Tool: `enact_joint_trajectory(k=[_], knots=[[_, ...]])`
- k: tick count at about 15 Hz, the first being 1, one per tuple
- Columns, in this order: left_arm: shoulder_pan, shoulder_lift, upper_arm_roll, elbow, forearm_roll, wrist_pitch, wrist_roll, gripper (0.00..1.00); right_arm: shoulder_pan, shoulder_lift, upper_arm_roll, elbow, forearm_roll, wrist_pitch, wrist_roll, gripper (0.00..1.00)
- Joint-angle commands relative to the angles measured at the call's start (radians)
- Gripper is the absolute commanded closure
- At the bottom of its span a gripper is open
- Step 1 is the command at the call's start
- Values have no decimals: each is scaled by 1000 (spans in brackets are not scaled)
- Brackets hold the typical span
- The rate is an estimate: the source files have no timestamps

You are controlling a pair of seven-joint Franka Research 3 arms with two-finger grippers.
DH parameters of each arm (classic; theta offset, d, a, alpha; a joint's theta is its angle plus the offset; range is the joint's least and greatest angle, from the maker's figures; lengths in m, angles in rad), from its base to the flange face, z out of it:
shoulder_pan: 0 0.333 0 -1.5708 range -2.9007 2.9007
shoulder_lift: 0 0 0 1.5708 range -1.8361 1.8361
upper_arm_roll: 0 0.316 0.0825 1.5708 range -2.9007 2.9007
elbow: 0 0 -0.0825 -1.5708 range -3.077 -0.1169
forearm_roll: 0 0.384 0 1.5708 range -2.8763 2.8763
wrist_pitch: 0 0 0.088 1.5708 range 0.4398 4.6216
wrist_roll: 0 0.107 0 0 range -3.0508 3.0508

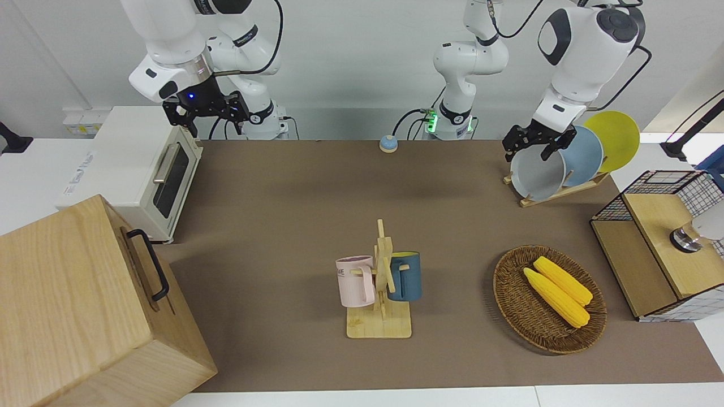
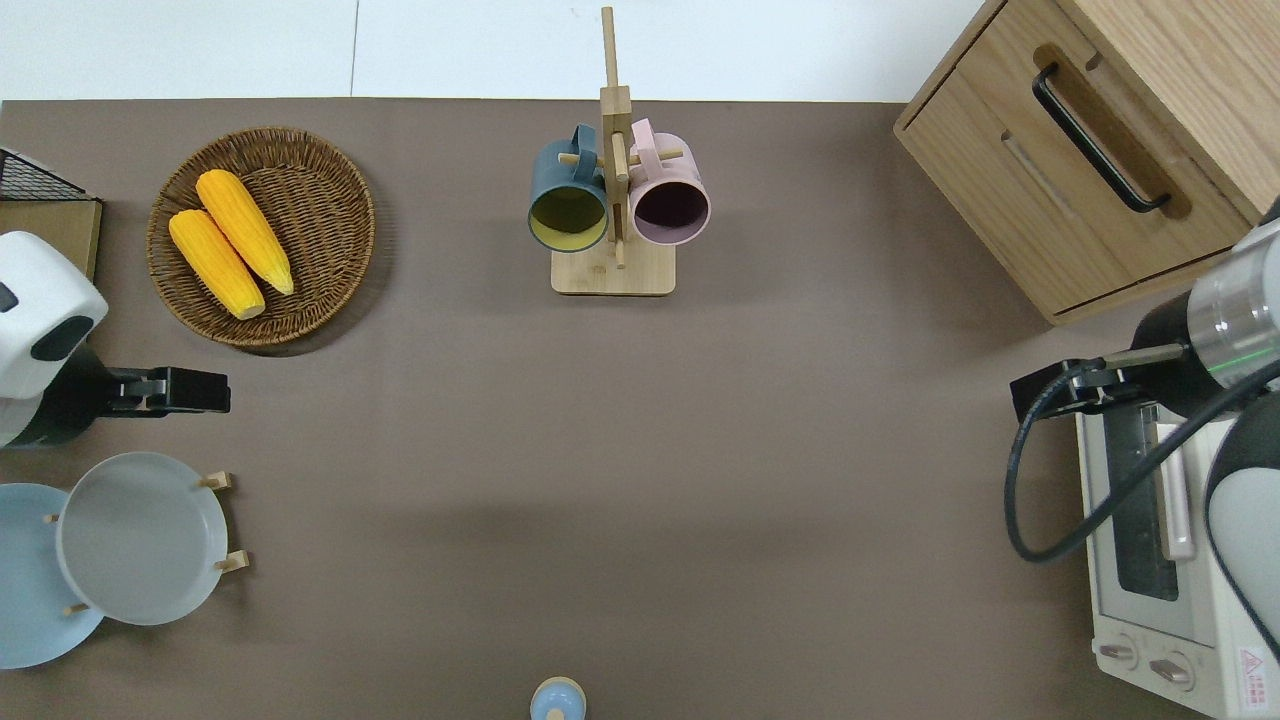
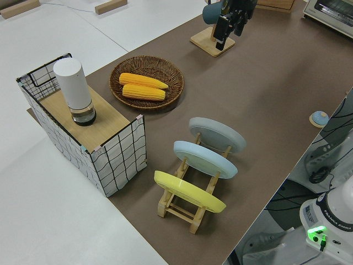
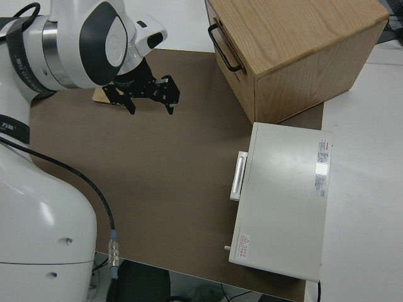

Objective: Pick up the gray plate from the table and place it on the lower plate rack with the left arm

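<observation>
1. At the left edge of the overhead view, the left tool (image 2: 205, 390) hangs over bare bench (image 2: 640, 450), empty, just above the rack in that frame. Its fingers appear wide apart in the front view, with nothing between them.
2. At the lower left of the overhead view, the gray plate (image 2: 140, 538) stands in the lower plate rack (image 1: 557, 192), in the slot at the rack's low end. It leans against the pegs, tilted back toward the light-blue plate (image 1: 582, 155). No tool touches it.
3. The slanted rails and upright pegs hold each plate on edge, which accounts for the lean; the side view shows the three plates apart, each in its own slot, with the yellow plate (image 3: 187, 191) at the high end.
4. Judgement: placement looks complete, and the left tool stands clear so that the plate is not disturbed.
5. The right tool (image 1: 206, 110), upper left of the front view, is parked, fingers apart and empty.
6. Mid-frame in the front view, the mug stand (image 1: 380, 305) and the corn basket (image 1: 548, 299) stand well apart from the rack.
</observation>
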Motion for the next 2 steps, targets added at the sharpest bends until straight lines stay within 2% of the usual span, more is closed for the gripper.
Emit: enact_joint_trajectory(k=[1,2], knots=[[-9,2,0,19,-5,-10,15,7,-23,-2,20,6,-5,-11,12,17],[-11,4,-8,20,-4,-10,10,7,-23,-2,20,7,-5,-11,12,17]])
